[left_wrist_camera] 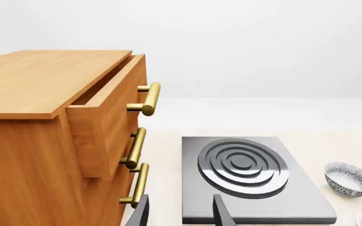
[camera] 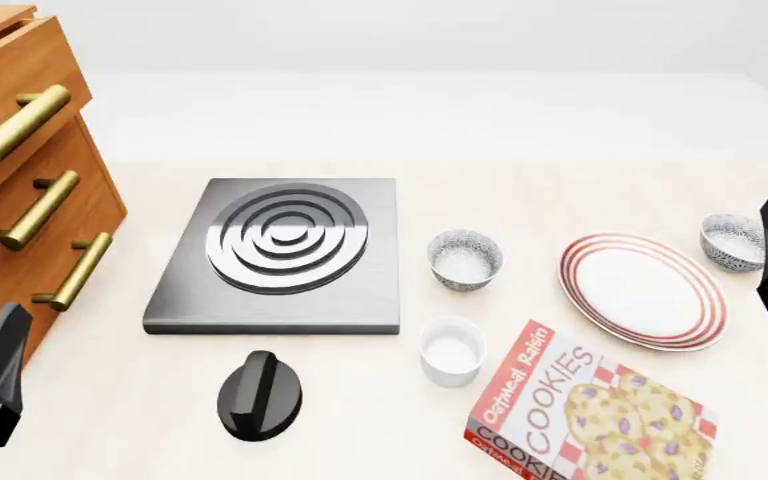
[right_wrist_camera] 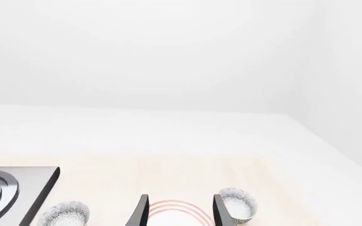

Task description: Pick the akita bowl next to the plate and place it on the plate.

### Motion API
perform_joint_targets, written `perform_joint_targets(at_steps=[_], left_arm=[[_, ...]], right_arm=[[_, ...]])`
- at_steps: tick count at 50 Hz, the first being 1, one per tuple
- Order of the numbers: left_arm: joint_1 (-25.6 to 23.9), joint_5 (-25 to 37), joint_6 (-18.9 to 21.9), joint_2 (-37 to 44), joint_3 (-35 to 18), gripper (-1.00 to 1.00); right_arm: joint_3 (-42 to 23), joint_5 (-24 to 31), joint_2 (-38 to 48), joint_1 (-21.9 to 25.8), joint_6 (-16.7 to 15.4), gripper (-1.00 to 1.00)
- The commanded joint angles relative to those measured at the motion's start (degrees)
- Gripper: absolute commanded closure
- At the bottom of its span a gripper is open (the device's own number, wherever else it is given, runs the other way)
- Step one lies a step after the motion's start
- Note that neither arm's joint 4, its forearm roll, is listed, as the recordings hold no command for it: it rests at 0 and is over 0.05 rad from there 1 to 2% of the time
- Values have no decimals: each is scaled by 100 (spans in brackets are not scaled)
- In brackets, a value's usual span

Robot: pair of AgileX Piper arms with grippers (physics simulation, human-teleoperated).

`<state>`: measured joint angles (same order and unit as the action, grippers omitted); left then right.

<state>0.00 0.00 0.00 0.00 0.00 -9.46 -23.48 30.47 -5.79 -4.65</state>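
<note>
- Approach step judged barely begun; the bowl [camera: 732, 241] was seen on the table just beside the plate [camera: 643, 290], far-right of it, ungrasped.
- Right gripper [right_wrist_camera: 177, 212] and left gripper [left_wrist_camera: 179, 212] were both noted spread apart, empty.
- Next move judged: right gripper lowered over the bowl rim.
- The second bowl [camera: 466, 258] beside the stove [camera: 281, 257] was shown whole only in the front and left wrist views.

Simulated kitchen: stove burner plate [camera: 281, 255], wooden drawer cabinet [camera: 17, 170], cookie box [camera: 584, 415], bowls.
</note>
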Motion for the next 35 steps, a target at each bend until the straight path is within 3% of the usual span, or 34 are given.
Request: perform_joint_targets(at_steps=[1, 35], left_arm=[[0, 0, 0, 0, 0, -100], [0, 0, 0, 0, 0, -100]], right_arm=[[-126, -364, 539, -121, -26, -100], [-534, -1328, 1986, -500, -239, -100]])
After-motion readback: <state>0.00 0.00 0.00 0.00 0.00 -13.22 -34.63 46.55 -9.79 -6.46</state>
